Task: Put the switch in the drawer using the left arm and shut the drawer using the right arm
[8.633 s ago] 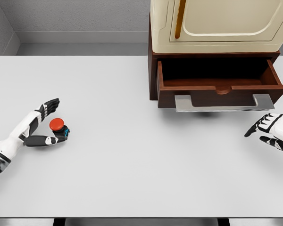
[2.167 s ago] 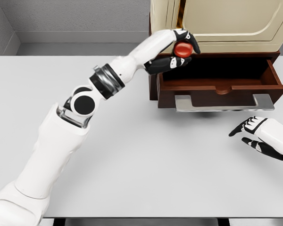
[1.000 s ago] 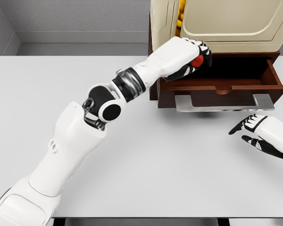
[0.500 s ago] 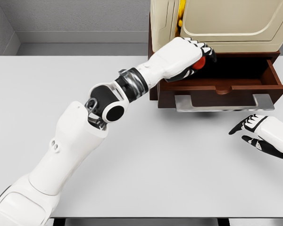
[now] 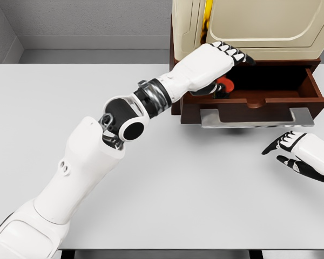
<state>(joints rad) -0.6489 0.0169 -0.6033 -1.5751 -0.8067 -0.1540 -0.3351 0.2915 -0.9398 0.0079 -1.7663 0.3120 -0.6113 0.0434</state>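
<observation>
You have one switch (image 5: 225, 84), one open drawer (image 5: 252, 100), one cream cabinet (image 5: 248, 27) at one o'clock, one worktop (image 5: 167, 183), and two hands: left hand (image 5: 210, 67), right hand (image 5: 299, 156).
</observation>
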